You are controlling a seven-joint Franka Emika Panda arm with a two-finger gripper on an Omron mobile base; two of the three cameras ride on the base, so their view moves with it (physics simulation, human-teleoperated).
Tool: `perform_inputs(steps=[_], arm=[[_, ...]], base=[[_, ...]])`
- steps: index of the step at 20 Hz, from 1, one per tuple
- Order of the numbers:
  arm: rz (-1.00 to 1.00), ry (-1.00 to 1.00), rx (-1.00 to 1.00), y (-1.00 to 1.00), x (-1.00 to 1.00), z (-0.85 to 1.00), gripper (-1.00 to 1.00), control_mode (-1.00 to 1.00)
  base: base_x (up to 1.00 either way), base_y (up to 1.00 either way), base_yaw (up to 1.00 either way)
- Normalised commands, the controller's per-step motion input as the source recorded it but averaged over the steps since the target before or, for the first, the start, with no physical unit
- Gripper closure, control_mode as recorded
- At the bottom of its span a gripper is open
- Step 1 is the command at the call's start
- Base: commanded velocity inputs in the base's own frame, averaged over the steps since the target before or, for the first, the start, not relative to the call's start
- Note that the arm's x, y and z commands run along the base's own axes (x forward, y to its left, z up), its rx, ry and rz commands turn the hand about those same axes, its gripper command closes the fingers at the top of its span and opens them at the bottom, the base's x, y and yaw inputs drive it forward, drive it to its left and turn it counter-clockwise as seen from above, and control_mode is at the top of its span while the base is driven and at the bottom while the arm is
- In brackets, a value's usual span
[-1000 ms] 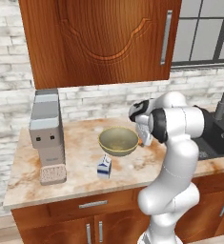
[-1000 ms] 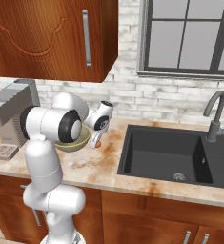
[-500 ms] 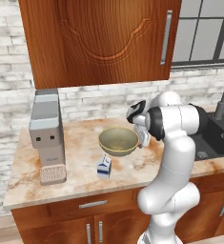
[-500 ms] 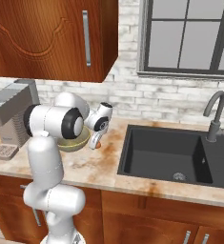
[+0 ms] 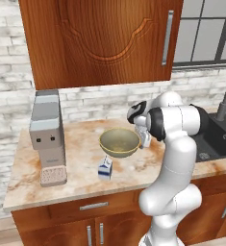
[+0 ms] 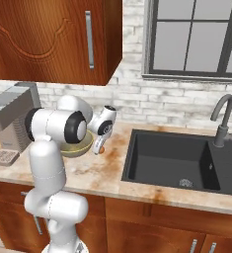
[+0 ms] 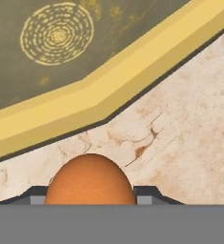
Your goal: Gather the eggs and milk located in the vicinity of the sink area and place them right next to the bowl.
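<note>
Counter: you have a marbled beige and rust stone countertop running along the white brick wall, over wooden cabinet fronts; the same top shows at and
Coffee machine: you see the tall grey machine standing upright at the counter's left end; its base rests on the stone
Bowl: the olive-tan bowl with its paler yellow rim sits mid-counter; well apart from the machine
Milk: the small white and blue carton stands upright on the stone, just in front of the bowl, near but not touching
Sink: the dark-grey basin is set into the counter's right part; the gooseneck faucet rises behind it
</note>
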Motion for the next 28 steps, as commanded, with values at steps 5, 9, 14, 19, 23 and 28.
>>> perform_inputs(steps=[5, 9, 14, 19, 23, 28], arm=[[0.00, -0.05, 0.00, 0.00, 0.00, 0.04, -1.00, -1.00], [0.00, -0.09, 0.00, 0.00, -0.01, 0.19, -1.00, -1.00], [0.00, -0.13, 0.01, 0.00, -0.18, 0.41, -1.00, -1.00], [0.00, -0.09, 0.00, -0.16, -0.64, 0.59, -1.00, -1.00], [-0.14, -0.07, 0.06, -0.36, -0.72, 0.58, -1.00, -1.00], [-0.38, -0.04, 0.12, -0.20, -0.56, 0.69, -1.00, -1.00]], base=[[0.00, 0.00, 0.00], [0.00, 0.00, 0.00], [0.00, 0.00, 0.00], [0.00, 0.00, 0.00], [0.00, 0.00, 0.00], [0.00, 0.00, 0.00]])
